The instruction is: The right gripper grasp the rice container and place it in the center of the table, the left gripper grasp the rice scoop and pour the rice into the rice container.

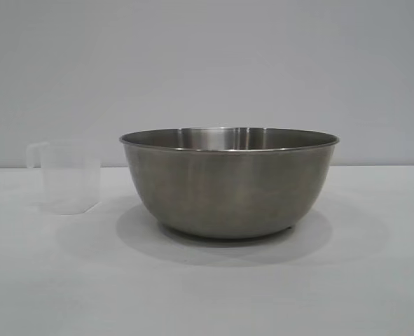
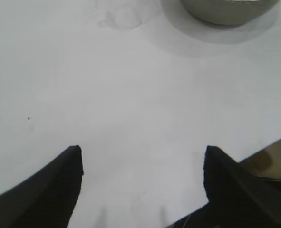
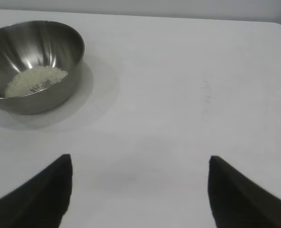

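Observation:
The steel rice container (image 1: 229, 183) stands upright in the middle of the white table (image 1: 207, 294). In the right wrist view the rice container (image 3: 33, 66) holds a small heap of off-white rice (image 3: 34, 80). The clear rice scoop (image 1: 65, 176) stands upright on the table beside the container, apart from it; it shows faintly in the left wrist view (image 2: 123, 19). My left gripper (image 2: 142, 154) is open and empty over bare table, well away from both. My right gripper (image 3: 140, 161) is open and empty, also over bare table. Neither gripper shows in the exterior view.
The table's edge (image 2: 268, 145) runs close to one finger of the left gripper, with dark floor beyond. A plain grey wall (image 1: 207, 63) stands behind the table. The container's base (image 2: 228, 12) shows far off in the left wrist view.

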`<act>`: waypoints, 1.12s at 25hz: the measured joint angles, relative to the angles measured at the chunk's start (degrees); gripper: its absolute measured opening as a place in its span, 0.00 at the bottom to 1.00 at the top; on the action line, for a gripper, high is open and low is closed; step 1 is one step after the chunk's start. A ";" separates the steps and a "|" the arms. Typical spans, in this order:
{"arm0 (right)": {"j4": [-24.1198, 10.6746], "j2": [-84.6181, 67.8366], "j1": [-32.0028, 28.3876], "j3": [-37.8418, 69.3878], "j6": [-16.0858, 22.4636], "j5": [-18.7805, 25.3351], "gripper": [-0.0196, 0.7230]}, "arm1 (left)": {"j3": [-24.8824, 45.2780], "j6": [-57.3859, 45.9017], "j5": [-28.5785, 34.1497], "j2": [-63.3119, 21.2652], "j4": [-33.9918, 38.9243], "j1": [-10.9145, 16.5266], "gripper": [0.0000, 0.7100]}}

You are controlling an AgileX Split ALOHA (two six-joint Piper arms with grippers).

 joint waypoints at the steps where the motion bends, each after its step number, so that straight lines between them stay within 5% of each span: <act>1: 0.00 0.00 0.00 0.00 0.00 0.00 0.71 | 0.00 0.00 0.00 0.00 0.10 2.45 0.66; 6: 0.00 0.00 0.00 0.00 0.00 0.00 0.71 | 0.00 0.00 0.00 0.00 0.10 12.06 0.66; 9: 0.00 0.00 0.00 0.00 0.00 0.00 0.71 | 0.00 0.00 -0.02 -0.59 0.10 15.15 0.66; 16: 0.00 0.00 -0.03 0.00 0.00 0.00 0.71 | 0.00 0.00 -0.13 -7.99 0.10 15.81 0.66; 28: 0.10 0.00 -5.50 0.00 0.00 0.09 0.71 | 0.00 0.00 0.00 -8.33 0.12 15.81 0.66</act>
